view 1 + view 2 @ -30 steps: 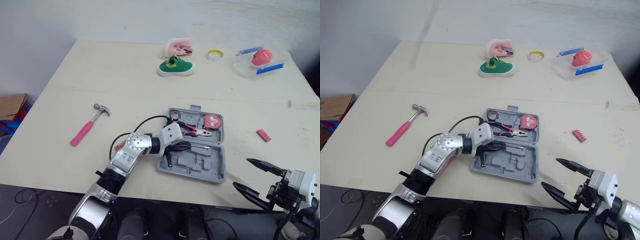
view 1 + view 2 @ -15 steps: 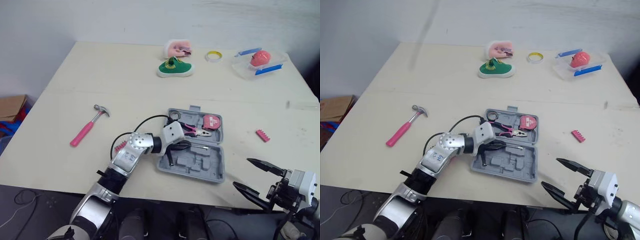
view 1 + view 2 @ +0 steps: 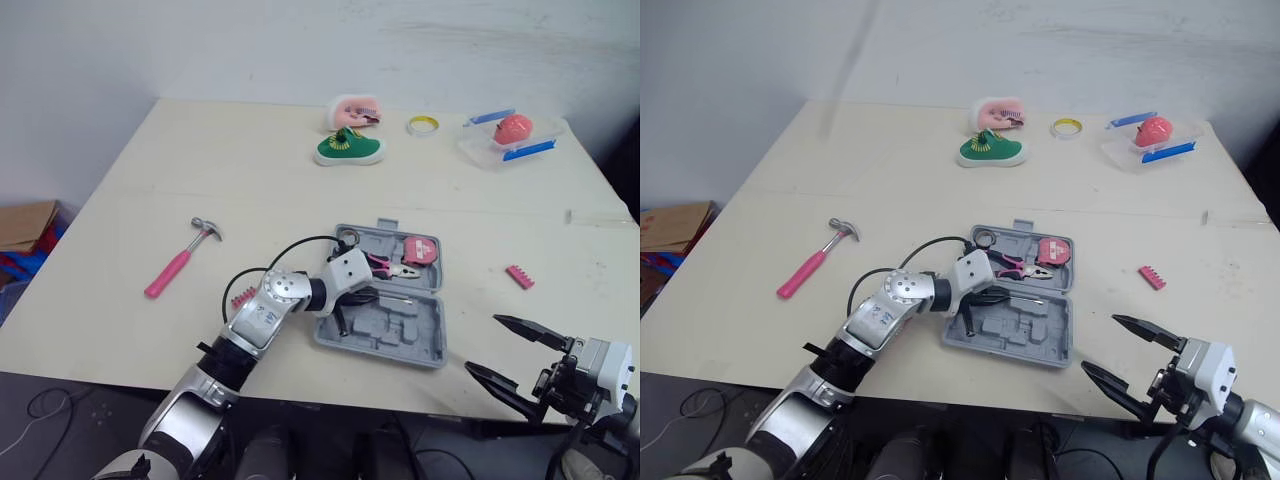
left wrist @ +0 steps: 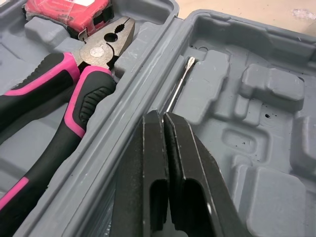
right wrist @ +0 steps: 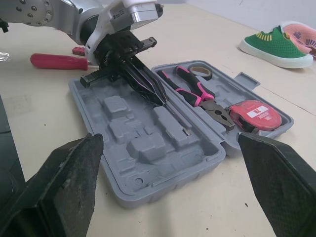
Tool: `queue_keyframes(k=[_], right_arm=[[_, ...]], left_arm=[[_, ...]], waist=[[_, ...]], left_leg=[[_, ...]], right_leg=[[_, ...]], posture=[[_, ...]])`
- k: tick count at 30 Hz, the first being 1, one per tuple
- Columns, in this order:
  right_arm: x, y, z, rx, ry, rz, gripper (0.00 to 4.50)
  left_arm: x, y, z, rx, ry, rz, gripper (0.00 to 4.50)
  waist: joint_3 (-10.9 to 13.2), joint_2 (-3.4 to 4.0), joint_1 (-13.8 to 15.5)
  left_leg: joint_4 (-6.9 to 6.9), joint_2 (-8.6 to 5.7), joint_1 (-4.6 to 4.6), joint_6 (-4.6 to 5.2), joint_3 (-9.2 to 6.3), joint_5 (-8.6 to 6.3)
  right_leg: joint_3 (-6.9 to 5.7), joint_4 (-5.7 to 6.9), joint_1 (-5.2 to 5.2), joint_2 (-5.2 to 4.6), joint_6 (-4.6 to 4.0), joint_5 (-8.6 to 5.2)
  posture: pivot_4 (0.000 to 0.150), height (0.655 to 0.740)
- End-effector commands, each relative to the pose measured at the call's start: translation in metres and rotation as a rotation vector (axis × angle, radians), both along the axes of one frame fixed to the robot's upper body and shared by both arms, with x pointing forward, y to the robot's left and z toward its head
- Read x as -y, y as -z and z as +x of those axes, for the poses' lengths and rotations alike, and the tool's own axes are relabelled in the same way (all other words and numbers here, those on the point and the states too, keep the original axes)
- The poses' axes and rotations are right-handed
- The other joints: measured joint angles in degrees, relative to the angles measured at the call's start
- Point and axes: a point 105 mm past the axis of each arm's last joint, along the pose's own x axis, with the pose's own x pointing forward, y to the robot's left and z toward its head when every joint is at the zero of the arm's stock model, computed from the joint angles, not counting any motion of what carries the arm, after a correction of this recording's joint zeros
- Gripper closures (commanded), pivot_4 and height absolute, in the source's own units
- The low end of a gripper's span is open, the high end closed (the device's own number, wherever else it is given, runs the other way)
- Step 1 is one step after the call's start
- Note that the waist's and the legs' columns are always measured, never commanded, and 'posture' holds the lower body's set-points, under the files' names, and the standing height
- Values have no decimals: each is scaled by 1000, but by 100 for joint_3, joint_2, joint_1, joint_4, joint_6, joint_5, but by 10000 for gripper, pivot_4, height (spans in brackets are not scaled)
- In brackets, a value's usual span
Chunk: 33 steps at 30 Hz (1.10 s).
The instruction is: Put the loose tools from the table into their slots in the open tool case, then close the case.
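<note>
Your left arm is bent at the elbow, and its forearm reaches right across the near part of the worktop (image 3: 250,170). This puts the left gripper (image 4: 162,116) low inside the near half of the open case (image 3: 422,340), which lies flat near the middle. Its jaws are pressed together with no gap, tips at the end of a thin metal shaft (image 4: 178,89); you cannot tell whether they pinch it. The shaft lies along the ridge between the halves, running left to right with its tip to the right. Pliers (image 3: 385,263) and a tape measure (image 3: 420,250) sit in the far half. The hammer (image 3: 180,268) lies well left of the case, handle near-left and head far-right. Your right gripper (image 3: 483,344) hovers by the near right edge, jaws spread wide and empty.
</note>
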Motion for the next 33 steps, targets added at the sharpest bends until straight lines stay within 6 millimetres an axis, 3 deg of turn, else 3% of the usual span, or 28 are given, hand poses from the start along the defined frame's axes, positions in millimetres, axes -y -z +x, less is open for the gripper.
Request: queue_keyframes(k=[1,7,9,12,14,16,20,21,24,25,30,31,33], right_arm=[[-1,-9,-1,30,-12,-10,0],[2,-11,0,34,-7,-17,0],[3,-12,1,34,-6,-20,0],[4,-13,1,35,-5,-19,0],[13,-17,0,39,4,-32,0],[26,-22,-1,35,15,-78,0],[51,-33,-1,48,45,-164,0],[58,-36,0,57,57,-178,0],[76,-45,2,94,101,-226,0],[82,-46,2,104,115,-240,0],[110,-50,3,142,174,-305,0],[114,-51,3,148,186,-309,0],[125,-51,3,161,218,-325,0]], left_arm=[[-11,10,-3,-60,5,34,44353],[-28,-21,1,47,45,58,44353],[-20,-52,-6,95,115,-107,44353],[-19,-82,-15,137,188,-277,44353],[-43,-109,-25,243,271,-414,44353],[-74,-117,-17,307,219,-419,44353],[-129,-112,-4,270,67,-346,44353],[-142,-112,-4,267,30,-341,39189],[-181,-104,-8,254,-79,-285,29158],[-194,-101,-9,253,-124,-262,22722],[-271,-88,-17,284,-392,-120,2746],[-279,-87,-19,289,-420,-109,439],[-299,-90,-22,331,-487,-104,439]], waist=[[1,2,-4],[24,25,-17],[32,34,-8],[42,30,12],[43,31,3],[48,36,-34],[60,37,-67],[63,37,-60],[72,27,-31],[74,22,-28],[79,20,-24],[80,18,-17],[82,18,-2]], left_leg=[[0,1,-2,0,0,0],[-1,11,-12,9,4,7],[-2,12,-13,8,5,6],[0,11,-31,15,4,10],[3,10,-37,17,4,10],[1,10,-36,10,8,11],[-5,20,-21,7,20,11],[-5,22,-22,14,19,8],[-3,22,-23,14,18,7],[-4,21,-24,13,18,6],[-13,22,-41,7,20,1],[-17,22,-43,8,23,1],[-19,22,-46,4,22,-2]], right_leg=[[0,0,-2,0,-1,0],[-2,3,-18,11,-9,-5],[-2,3,-20,12,-11,-6],[-2,2,-33,10,-11,-6],[-2,-3,-34,9,-10,-5],[-2,-8,-34,10,-10,-6],[-4,-2,-31,26,-17,-9],[-4,1,-33,27,-17,-9],[-2,1,-33,24,-17,-9],[-1,-1,-35,21,-17,-9],[5,-6,-61,18,-19,-10],[6,-6,-66,18,-20,-11],[5,-8,-70,17,-22,-12]], posture=[[1500,7400],[1500,7400],[1500,7400],[1500,7400],[1500,7400],[1500,7400],[1500,7400],[1500,7400],[1500,7400],[1500,7400],[1500,7400],[1500,7400],[1500,7400]])
